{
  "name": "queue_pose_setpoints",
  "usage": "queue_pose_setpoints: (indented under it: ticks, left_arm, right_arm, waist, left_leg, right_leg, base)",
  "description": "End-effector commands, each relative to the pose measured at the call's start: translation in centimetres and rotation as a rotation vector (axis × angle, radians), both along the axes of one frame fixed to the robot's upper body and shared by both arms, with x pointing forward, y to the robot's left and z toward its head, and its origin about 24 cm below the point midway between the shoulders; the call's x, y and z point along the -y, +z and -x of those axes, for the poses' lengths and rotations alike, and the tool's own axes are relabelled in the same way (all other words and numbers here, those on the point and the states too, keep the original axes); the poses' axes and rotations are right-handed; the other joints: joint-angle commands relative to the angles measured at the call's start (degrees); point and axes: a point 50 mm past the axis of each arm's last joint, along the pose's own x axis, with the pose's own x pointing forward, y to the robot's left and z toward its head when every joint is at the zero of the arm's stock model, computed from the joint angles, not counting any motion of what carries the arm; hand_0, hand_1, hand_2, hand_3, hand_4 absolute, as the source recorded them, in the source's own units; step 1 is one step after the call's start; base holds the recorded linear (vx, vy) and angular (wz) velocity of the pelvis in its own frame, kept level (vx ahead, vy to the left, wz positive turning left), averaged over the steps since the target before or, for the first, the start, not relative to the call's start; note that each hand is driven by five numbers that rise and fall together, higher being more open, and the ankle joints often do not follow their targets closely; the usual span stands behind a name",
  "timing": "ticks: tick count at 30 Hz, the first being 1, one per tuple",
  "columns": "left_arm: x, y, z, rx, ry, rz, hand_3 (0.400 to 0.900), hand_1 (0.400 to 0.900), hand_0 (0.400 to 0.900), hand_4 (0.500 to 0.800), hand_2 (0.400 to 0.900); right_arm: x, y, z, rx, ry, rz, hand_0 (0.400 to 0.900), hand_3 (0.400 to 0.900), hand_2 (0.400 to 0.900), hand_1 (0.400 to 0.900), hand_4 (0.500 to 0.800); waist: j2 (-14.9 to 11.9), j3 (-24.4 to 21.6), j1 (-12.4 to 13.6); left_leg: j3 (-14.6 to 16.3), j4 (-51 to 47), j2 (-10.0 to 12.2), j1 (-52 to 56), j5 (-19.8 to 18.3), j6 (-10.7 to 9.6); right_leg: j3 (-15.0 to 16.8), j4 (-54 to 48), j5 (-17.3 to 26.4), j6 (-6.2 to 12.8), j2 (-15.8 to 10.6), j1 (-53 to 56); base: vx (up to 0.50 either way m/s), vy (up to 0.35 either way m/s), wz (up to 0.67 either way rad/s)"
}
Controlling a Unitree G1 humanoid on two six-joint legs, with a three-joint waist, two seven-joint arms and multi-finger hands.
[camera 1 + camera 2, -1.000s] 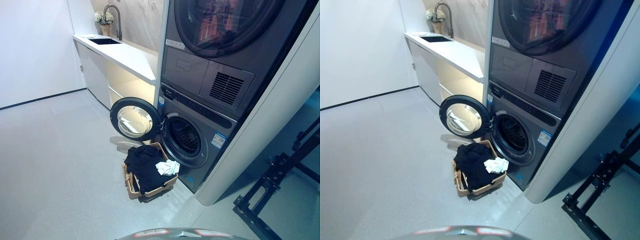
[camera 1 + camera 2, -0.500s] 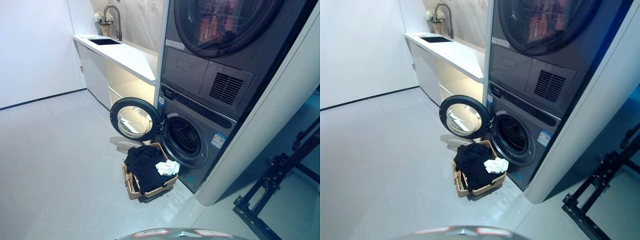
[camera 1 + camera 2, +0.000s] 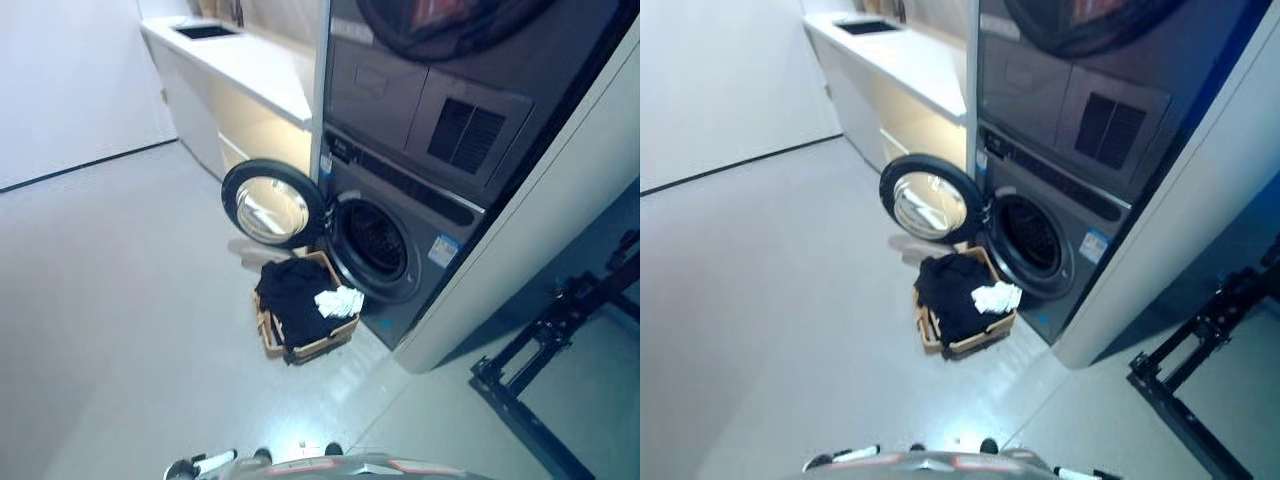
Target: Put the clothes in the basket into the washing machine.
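Observation:
A tan wicker basket (image 3: pixel 312 349) stands on the floor in front of the washing machine (image 3: pixel 400 262). A heap of black clothes (image 3: pixel 292 297) fills it, with a white cloth (image 3: pixel 340 301) on the right side. The machine's round door (image 3: pixel 272 205) is swung open to the left, and the dark drum opening (image 3: pixel 373 239) is exposed. Only a sliver of my left hand (image 3: pixel 200 465) shows at the bottom edge, and a sliver of my right hand (image 3: pixel 1078 472) likewise, both far from the basket.
A dryer (image 3: pixel 430 100) is stacked on the washing machine. A white counter (image 3: pixel 250 70) with a sink (image 3: pixel 205 32) runs along the far wall to the left. A black metal frame (image 3: pixel 540 370) stands on the floor at right.
The camera has tilted down and come a little closer, so the whole scene has slid upward. Slivers of both hands now show at the bottom. Basket and door have not moved.

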Motion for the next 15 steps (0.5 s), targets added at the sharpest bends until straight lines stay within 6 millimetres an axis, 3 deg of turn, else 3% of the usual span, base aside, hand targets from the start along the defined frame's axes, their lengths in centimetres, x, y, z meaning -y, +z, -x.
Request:
queue_pose_setpoints:
  ticks: [1,5,6,9,11,12,13,15]
  left_arm:
    - [0.7,-0.1,-0.2,0.038,0.050,0.016,0.900,0.900,0.900,0.800,0.900]
    - [0.7,-0.2,0.5,0.024,0.070,0.016,0.900,0.900,0.900,0.800,0.900]
    - [0.7,-0.3,1.0,0.014,0.076,0.015,0.900,0.900,0.900,0.800,0.900]
    - [0.6,-0.4,1.7,-0.001,0.081,0.008,0.900,0.900,0.900,0.800,0.900]
    - [0.4,-0.4,2.1,-0.013,0.088,0.000,0.900,0.900,0.900,0.800,0.900]
    - [0.3,-0.4,2.7,-0.031,0.093,-0.001,0.900,0.900,0.900,0.800,0.900]
    - [0.1,-0.4,2.8,-0.035,0.093,-0.006,0.900,0.900,0.900,0.800,0.900]
    - [-0.4,-0.3,2.7,-0.032,0.083,-0.025,0.900,0.900,0.900,0.800,0.900]
  right_arm:
    - [3.3,1.6,-2.9,0.105,-0.046,0.107,0.900,0.900,0.900,0.900,0.800]
    - [3.5,1.8,-3.3,0.115,-0.033,0.118,0.900,0.900,0.900,0.900,0.800]
    - [3.5,1.9,-3.6,0.121,-0.019,0.122,0.900,0.900,0.900,0.900,0.800]
    - [3.4,1.9,-3.9,0.132,-0.003,0.124,0.900,0.900,0.900,0.900,0.800]
    - [3.3,1.8,-3.9,0.130,0.007,0.121,0.900,0.900,0.900,0.900,0.800]
    - [3.0,1.7,-3.8,0.126,0.009,0.107,0.900,0.900,0.900,0.900,0.800]
    - [2.7,1.5,-3.5,0.124,0.008,0.101,0.900,0.900,0.900,0.900,0.800]
    - [2.0,1.3,-3.7,0.129,0.015,0.083,0.900,0.900,0.900,0.900,0.800]
  waist:
    - [1.26,2.73,1.72]
    - [1.85,2.40,2.16]
    - [2.88,1.83,2.76]
    - [3.49,1.27,3.01]
    - [3.41,0.61,3.20]
    - [2.90,-0.26,3.74]
    - [2.73,-0.90,3.86]
    - [1.42,-2.49,4.30]
  left_leg:
    - [3.01,11.03,-5.33,-5.02,0.26,4.57]
    - [3.23,2.43,-6.95,-7.04,0.20,4.76]
    - [1.46,-7.67,-7.35,-7.06,4.40,4.23]
    - [-0.31,-21.05,-7.20,-7.46,7.60,3.07]
    - [1.16,-22.72,-6.30,-8.51,9.12,2.21]
    - [2.01,-22.72,-5.95,-7.46,8.29,3.13]
    - [2.10,-22.72,-5.72,-6.63,10.73,3.16]
    - [2.42,-21.89,-6.82,-5.94,11.18,4.34]
  right_leg:
    - [3.66,3.63,-9.64,3.65,-0.54,3.86]
    - [4.18,2.69,-10.63,4.24,-0.67,5.71]
    - [4.68,1.02,-10.85,4.57,0.24,7.70]
    - [5.92,-1.46,-12.24,5.34,0.79,11.46]
    - [6.95,-2.79,-12.48,5.86,0.54,13.43]
    - [7.27,-3.32,-12.83,6.41,-0.06,14.91]
    - [6.85,-3.31,-13.06,6.59,-0.59,15.53]
    - [7.45,-2.58,-13.01,7.89,-2.48,15.53]
  base:
    - [0.17,-0.058,-0.15]
    - [0.24,0.016,-0.19]
    - [0.36,0.079,-0.22]
    - [0.44,0.121,-0.20]
    - [0.46,0.193,-0.28]
    - [0.54,0.250,-0.24]
    - [0.56,0.268,-0.26]
    - [0.56,0.325,-0.34]
